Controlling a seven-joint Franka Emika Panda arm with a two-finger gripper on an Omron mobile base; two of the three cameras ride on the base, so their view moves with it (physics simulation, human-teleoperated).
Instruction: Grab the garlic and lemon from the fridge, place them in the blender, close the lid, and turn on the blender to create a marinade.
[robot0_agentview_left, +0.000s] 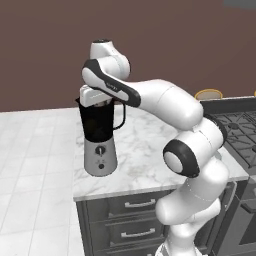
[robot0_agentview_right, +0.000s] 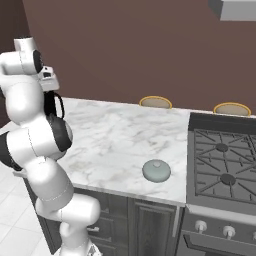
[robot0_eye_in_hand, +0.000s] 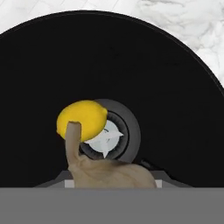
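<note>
Garlic at the gripper, lemon already down in the blender jar.

Closest in the hand view, the garlic (robot0_eye_in_hand: 105, 173) is a lumpy brownish-tan bulb with its stalk pointing up; it sits right at the gripper (robot0_eye_in_hand: 111, 183), whose fingertips it hides, so whether the jaws pinch it or stand apart cannot be told. Beyond it, at the bottom of the black jar, the smooth yellow lemon (robot0_eye_in_hand: 83, 119) lies beside the white blades, touching them on one side. The blender (robot0_agentview_left: 99, 137), a dark jar with side handle on a tapered silver base with a small dial, stands near the left end of the marble counter (robot0_agentview_left: 145, 155), the hand directly over its open mouth. The pale grey-green lid (robot0_agentview_right: 156, 170) rests on the counter near the stove (robot0_agentview_right: 223, 165), well apart from the blender.
</note>
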